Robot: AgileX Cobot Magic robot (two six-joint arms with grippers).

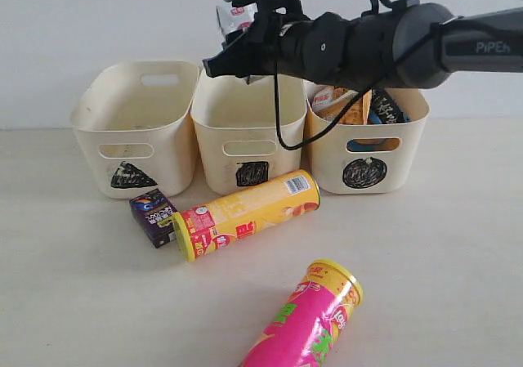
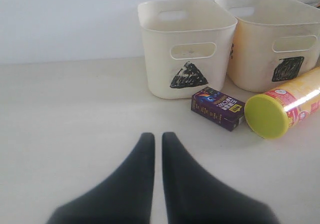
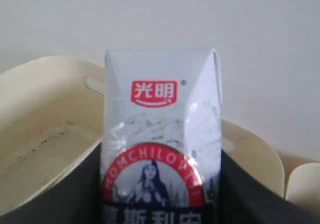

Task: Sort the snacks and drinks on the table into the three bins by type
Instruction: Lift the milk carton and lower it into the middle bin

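Observation:
My right gripper (image 1: 237, 46) reaches in from the right and hangs over the middle, square-marked bin (image 1: 245, 126). It is shut on the white and blue gabled carton (image 1: 234, 17), which fills the right wrist view (image 3: 162, 149) between dark fingers (image 3: 82, 194). The yellow tube (image 1: 245, 213) lies in front of the middle bin and the dark purple carton (image 1: 154, 217) in front of the triangle bin (image 1: 135, 126). Nearer the front lies the pink tube (image 1: 306, 322). The circle bin (image 1: 368, 158) holds the orange-brown bag (image 1: 339, 101) and the blue-black bag (image 1: 384, 107). My left gripper (image 2: 158, 136) hovers low over the table (image 2: 75, 114), shut on nothing.
The left wrist view shows the purple carton (image 2: 218, 107) and the yellow tube's lid (image 2: 266, 115) ahead to one side, before the triangle and middle bins. Cream bin rims (image 3: 45, 109) lie beneath the held carton. A white wall stands behind the bins.

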